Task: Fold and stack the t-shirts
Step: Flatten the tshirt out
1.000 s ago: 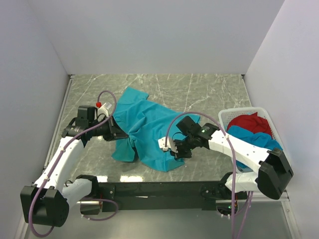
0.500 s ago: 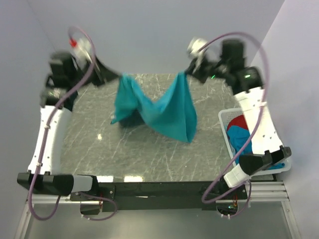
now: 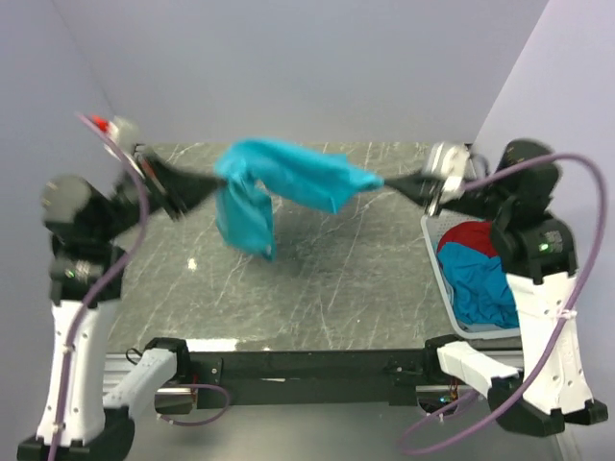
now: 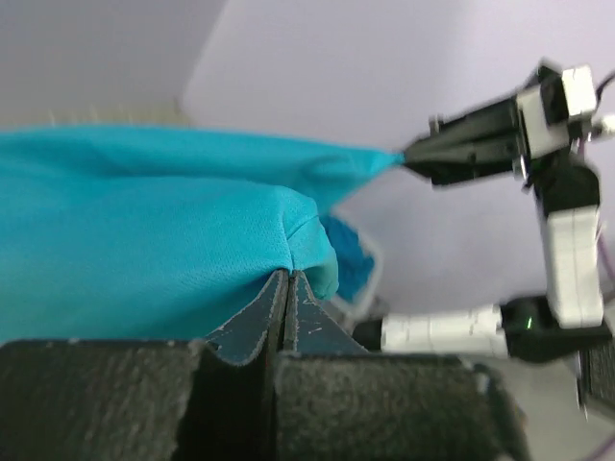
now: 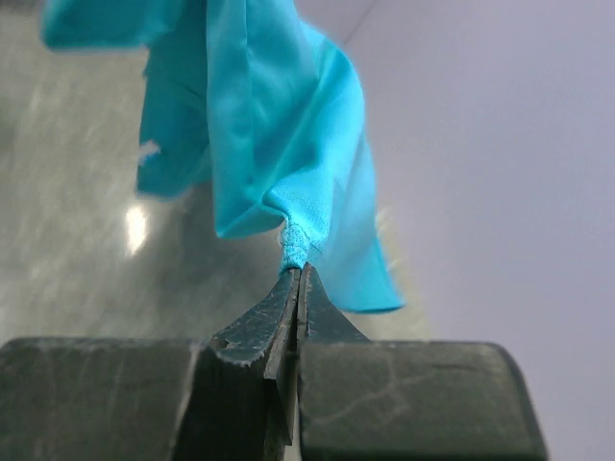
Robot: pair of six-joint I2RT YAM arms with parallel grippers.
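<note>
Teal t-shirt (image 3: 279,182) stretched in midair between left claw (image 3: 207,182) and right claw (image 3: 389,181), each clamped on a pinch of cloth. Long axis claw to claw; loose bulk sagging nearer left, above surface (image 3: 327,279).

A grey marbled stone-look table top (image 3: 317,279) with thin white veins is lying under the whole scene and is reflecting small bright spots of light near its front left part. A white slatted plastic basket (image 3: 444,279) is standing on the right side of this table, close to the right wall, and its near rim is showing in the top view. Plain pale lilac walls (image 3: 288,67) are closing the space at the back and on both sides. A dark metal rail (image 3: 307,365) is running along the near edge of the table.
</note>
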